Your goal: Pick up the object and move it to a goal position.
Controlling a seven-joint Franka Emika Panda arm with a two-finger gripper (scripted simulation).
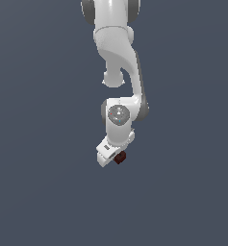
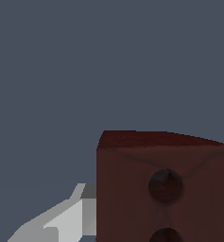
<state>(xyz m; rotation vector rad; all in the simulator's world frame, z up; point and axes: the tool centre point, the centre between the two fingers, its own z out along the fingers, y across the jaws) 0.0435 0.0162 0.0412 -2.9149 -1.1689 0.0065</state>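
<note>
The object [image 1: 120, 157] is a small dark reddish-brown block at the tip of my white gripper [image 1: 114, 158], which hangs tilted below the arm in the middle of the exterior view. In the wrist view the object [image 2: 165, 189] fills the near corner, showing two round dark holes on one face. One light grey finger [image 2: 61, 222] lies flush against its side; the other finger is hidden behind the block. The gripper looks shut on the object.
A plain dark blue-grey surface [image 1: 38, 192] surrounds the arm on all sides. No other objects, containers or goal marker show in either view.
</note>
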